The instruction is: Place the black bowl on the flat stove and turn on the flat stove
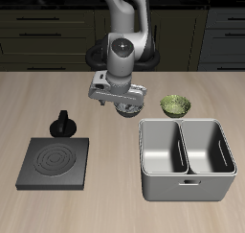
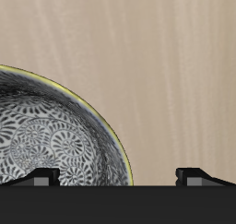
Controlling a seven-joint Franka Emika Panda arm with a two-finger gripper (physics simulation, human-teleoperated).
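The black bowl point(image 1: 125, 108) sits on the table just under my gripper point(image 1: 119, 97), near the middle of the table. In the wrist view its grey-white patterned, shiny inside point(image 2: 46, 135) fills one side, with a thin yellowish rim. My gripper point(image 2: 118, 177) is open. One fingertip point(image 2: 41, 177) is over the bowl's inside, the other is over bare table outside the rim, so the fingers straddle the rim. The flat stove point(image 1: 55, 163) is a black square plate with a round burner, near the table's front edge, apart from the bowl. A black knob point(image 1: 64, 125) stands at its back.
A green patterned bowl point(image 1: 175, 105) sits beside the black bowl, a short way off. A grey two-compartment container point(image 1: 188, 158) stands nearer the front edge. Dark cabinets line the back behind the robot.
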